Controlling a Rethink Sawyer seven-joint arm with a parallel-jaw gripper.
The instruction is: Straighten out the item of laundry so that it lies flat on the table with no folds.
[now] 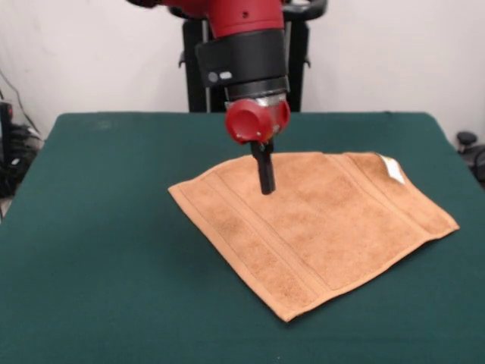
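A tan-orange terry towel (314, 227) lies spread out on the dark green counter (98, 250), sitting right of centre and turned at an angle so that one corner points toward the near edge and another reaches out to the right. It looks nearly flat from here. Woven border bands run across it near the left end and again near the right end, and a small white tag (392, 168) shows at the far right corner, where the edge seems slightly turned up.

The red and black arm (246, 45) comes down from above over the far left part of the towel. Its hand (266, 185) is over the cloth; whether it touches it or hangs above it, I can't tell from this side. Only a single dark, narrow shape shows below the red wrist piece, so the fingers look to be drawn together with no gap between them, and no cloth is caught in them.

Behind the counter stands the robot's black pedestal (195, 72) against a pale wall.
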